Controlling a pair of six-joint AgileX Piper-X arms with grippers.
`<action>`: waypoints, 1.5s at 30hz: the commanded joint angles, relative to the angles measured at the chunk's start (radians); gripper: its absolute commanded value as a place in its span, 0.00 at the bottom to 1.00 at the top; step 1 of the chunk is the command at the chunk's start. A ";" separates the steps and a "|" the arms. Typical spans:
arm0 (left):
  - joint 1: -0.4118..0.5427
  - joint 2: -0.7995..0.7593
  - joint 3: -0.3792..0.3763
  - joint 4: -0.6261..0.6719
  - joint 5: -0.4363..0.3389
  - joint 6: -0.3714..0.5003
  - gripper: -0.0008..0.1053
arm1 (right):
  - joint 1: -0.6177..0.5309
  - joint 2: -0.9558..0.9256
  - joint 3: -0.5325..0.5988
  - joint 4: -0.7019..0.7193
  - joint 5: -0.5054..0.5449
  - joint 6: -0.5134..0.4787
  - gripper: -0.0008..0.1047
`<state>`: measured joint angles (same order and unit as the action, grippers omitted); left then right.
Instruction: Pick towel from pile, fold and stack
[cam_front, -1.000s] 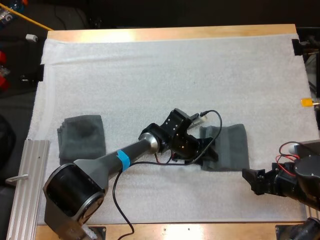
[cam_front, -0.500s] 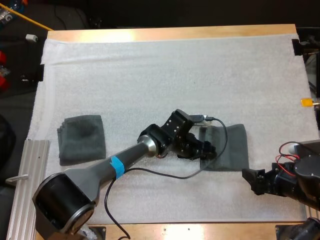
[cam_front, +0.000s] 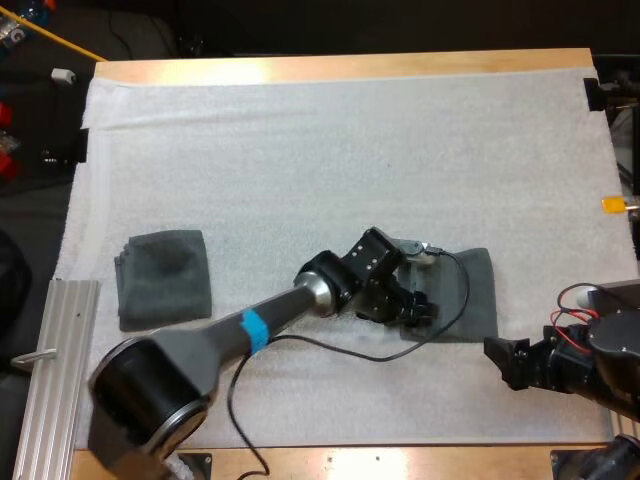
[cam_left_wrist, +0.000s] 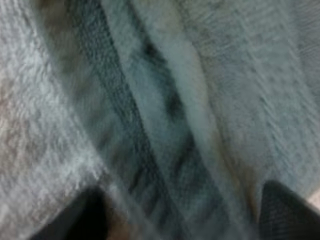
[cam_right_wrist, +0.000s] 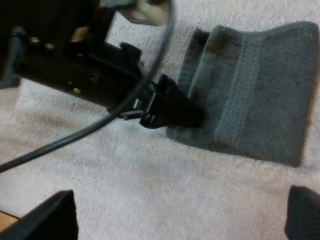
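Your left arm reaches in from the near left corner across the white mat (cam_front: 330, 150). Your left gripper (cam_front: 418, 312) sits at the left edge of the dark grey-green towel (cam_front: 468, 290), which lies flat on the near right part of the mat. In the left wrist view its fingers (cam_left_wrist: 287, 212) stand wide apart, with the towel's hem and folds close beneath and between them, so the gripper is released rather than pinching the cloth. From the right wrist view you can see that gripper's tips at the towel's nearer left corner, where the layered edge of the cloth shows. Your right gripper (cam_front: 502, 362) hovers over bare mat just beside the towel's near right corner, apart from it, with its fingers (cam_right_wrist: 52, 217) spread and clear of anything. A second towel (cam_front: 165, 275), folded into a neat square, rests well apart at the left side of the mat, near a metal rail (cam_front: 50, 360). The mat covers most of the wooden surface (cam_front: 350, 68).
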<state>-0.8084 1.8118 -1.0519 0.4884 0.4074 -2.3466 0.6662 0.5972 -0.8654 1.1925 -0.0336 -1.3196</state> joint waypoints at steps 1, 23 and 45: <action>-0.018 0.027 -0.022 0.022 0.025 0.001 0.62 | 0.002 -0.001 -0.008 0.001 0.007 0.010 0.77; -0.060 -0.017 -0.138 0.206 -0.180 0.202 0.01 | 0.002 -0.001 -0.008 0.001 0.007 0.017 0.77; 0.472 -0.432 -0.141 0.627 -0.472 0.733 0.01 | 0.002 -0.001 -0.008 0.001 0.007 0.015 0.77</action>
<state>-0.3381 1.3858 -1.1866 1.0981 -0.0554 -1.6304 0.6662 0.5972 -0.8654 1.1934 -0.0336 -1.3035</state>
